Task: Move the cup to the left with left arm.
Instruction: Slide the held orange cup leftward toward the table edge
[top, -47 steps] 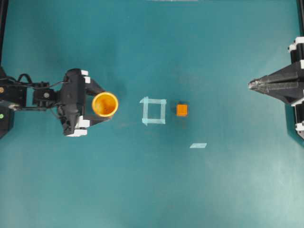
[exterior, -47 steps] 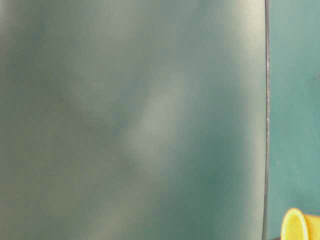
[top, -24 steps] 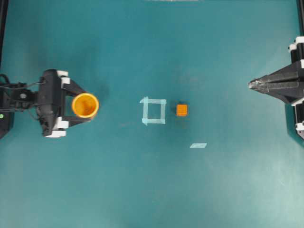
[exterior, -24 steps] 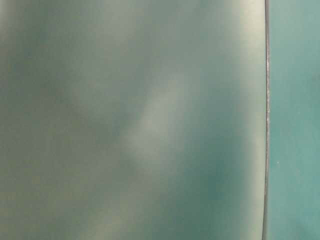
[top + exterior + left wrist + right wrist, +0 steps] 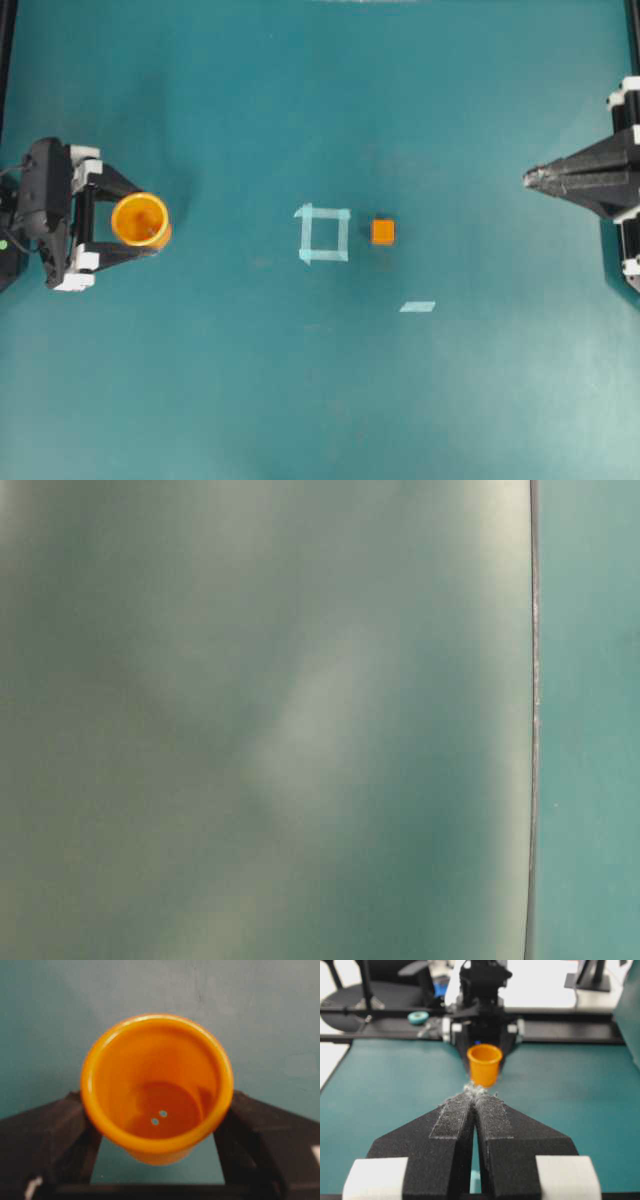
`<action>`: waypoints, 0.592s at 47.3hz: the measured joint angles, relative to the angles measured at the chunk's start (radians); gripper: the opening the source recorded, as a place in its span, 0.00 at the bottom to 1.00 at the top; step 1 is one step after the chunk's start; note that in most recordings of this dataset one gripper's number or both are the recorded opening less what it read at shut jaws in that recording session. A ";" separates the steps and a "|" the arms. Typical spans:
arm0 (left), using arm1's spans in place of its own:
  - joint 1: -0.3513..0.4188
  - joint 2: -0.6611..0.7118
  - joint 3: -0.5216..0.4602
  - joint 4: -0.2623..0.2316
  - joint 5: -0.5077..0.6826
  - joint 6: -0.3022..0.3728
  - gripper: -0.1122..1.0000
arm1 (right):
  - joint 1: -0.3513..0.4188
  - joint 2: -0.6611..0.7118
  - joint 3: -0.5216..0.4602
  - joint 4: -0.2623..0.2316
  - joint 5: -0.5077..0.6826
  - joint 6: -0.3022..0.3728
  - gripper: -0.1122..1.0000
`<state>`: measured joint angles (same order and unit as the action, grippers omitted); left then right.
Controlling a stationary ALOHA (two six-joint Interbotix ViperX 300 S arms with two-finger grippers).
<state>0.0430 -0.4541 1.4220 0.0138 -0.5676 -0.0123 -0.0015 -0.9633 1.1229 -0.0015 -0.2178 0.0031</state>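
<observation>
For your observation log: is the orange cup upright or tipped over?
Upright: the cup shows its open mouth facing up, and stands vertical between the left gripper fingers.

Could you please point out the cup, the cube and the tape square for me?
cup (image 5: 139, 219), overhead view, on its inner floor.
cube (image 5: 383, 232), overhead view, on its top face.
tape square (image 5: 343, 233), overhead view, on its right strip.

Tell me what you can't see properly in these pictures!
- Table-level view: only a grey-green blur; no cup, no arms.
- Left wrist view: the cup hides the table under it, so resting or lifted is unclear.
- Overhead view: the left claw has its arm cut off by the left edge.
- Right wrist view: the right claw hides the orange cube.
</observation>
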 measured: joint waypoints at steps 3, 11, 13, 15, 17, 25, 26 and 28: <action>0.000 -0.028 0.005 0.000 0.038 -0.005 0.68 | 0.000 0.000 0.000 0.000 0.000 -0.002 0.10; -0.015 -0.121 0.009 0.005 0.164 0.017 0.68 | 0.000 0.000 0.000 0.000 0.000 0.000 0.10; -0.021 -0.149 0.012 0.006 0.201 0.028 0.68 | 0.000 0.000 0.000 0.000 -0.002 0.000 0.10; -0.029 -0.187 0.014 0.008 0.241 0.040 0.68 | 0.000 0.003 0.000 0.000 0.000 0.000 0.10; -0.032 -0.221 0.015 0.008 0.275 0.046 0.68 | 0.000 0.003 0.000 0.000 0.000 0.000 0.10; -0.035 -0.367 0.026 0.008 0.382 0.057 0.68 | 0.000 0.006 0.000 0.000 0.000 0.000 0.10; -0.034 -0.380 0.029 0.008 0.390 0.057 0.68 | 0.000 0.006 0.000 0.002 -0.002 0.000 0.10; -0.035 -0.407 0.034 0.008 0.397 0.055 0.68 | 0.000 0.006 0.000 0.000 0.000 -0.002 0.10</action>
<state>0.0077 -0.8606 1.4557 0.0215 -0.1703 0.0430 -0.0015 -0.9572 1.1229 -0.0015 -0.2178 0.0015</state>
